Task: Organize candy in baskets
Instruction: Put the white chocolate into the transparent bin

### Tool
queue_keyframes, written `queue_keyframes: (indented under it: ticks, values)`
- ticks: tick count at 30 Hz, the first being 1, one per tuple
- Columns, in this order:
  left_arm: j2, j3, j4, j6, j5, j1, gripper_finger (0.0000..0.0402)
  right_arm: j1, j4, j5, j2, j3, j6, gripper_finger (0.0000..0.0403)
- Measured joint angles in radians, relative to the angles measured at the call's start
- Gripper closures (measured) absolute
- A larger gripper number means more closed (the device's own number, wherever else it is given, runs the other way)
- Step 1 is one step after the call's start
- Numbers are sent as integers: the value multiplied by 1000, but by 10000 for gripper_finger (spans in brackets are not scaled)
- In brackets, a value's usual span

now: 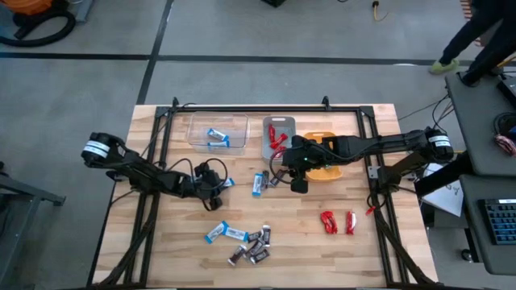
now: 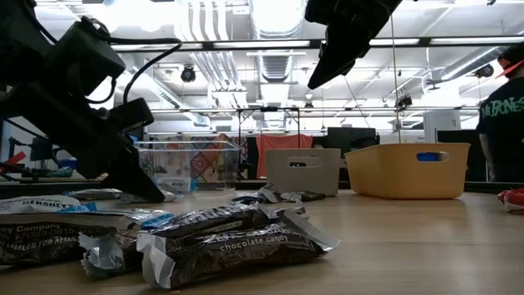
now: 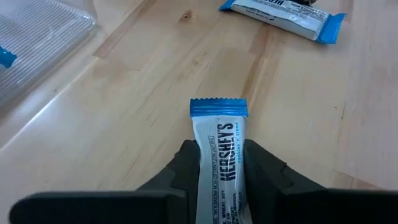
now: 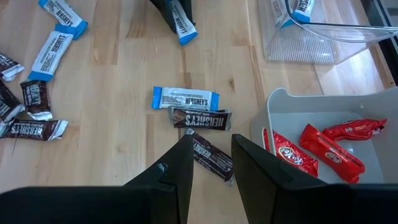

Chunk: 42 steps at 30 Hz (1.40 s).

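Candy, a blue-and-white wrapped bar (image 3: 219,163), sits clamped between the left gripper (image 3: 219,177) fingers low over the wooden table (image 1: 322,250) near the clear plastic bin (image 1: 218,131), while the right gripper (image 4: 211,163) hovers, jaws apart, above dark brown bars (image 4: 210,157).

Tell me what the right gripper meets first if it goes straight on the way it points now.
Most likely the dark brown bar on the table: it lies right between the right gripper's open fingers in the wrist view. How high the gripper is above it is unclear.
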Motion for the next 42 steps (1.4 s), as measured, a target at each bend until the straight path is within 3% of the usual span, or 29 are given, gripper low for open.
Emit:
queue_keyframes:
  ticks: [7,22,29,34,38,42]
  values:
    - [-48,-6,36,42,17,-8,325,0,0,0,0,0,0,300]
    - [-347,-3,53,105,-9,-2,323,0,0,0,0,0,-3,300]
    - [-478,59,38,215,-130,40,323,0,0,0,0,0,-3,300]
    - [-514,183,-132,289,-213,141,323,0,2,0,0,0,-3,300]
    - [-505,301,-373,313,-215,264,323,0,3,0,0,0,-1,300]
    - [-475,355,-504,346,-170,395,323,0,5,0,0,0,0,300]
